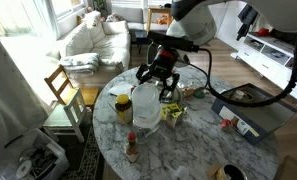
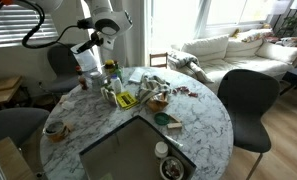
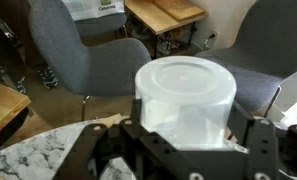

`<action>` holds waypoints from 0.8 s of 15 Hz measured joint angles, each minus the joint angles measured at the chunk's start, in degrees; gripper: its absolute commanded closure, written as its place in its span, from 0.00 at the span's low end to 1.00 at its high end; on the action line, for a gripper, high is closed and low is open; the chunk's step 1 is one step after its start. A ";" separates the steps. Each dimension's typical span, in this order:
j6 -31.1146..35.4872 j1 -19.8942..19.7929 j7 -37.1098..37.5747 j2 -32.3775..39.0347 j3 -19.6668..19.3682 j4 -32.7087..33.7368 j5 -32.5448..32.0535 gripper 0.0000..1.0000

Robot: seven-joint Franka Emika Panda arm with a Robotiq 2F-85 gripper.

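Clamping the white tub between both sides of the tool, dead centre of the wrist frame. Held upright, lid on, presumably so nothing tips out. No telling the contents through that cloudy wall. High over the bench, just beside a capped yellow jar, centre-left.

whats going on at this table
A robot arm has its tool closed around a white plastic tub at the round marble table, with a finger on either side. It is actually gripping the tub. A jar with a yellow top stands beside the tub, among small clutter.
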 measured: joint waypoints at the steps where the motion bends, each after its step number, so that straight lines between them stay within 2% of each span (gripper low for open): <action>1: 0.08 0.43 0.81 -0.99 -0.58 -0.92 -1.14 0.43; 5: 0.60 2.96 7.19 -6.35 -2.75 -4.57 -9.48 0.43; 12: 0.50 6.87 22.49 -16.38 -2.91 -11.92 -25.91 0.43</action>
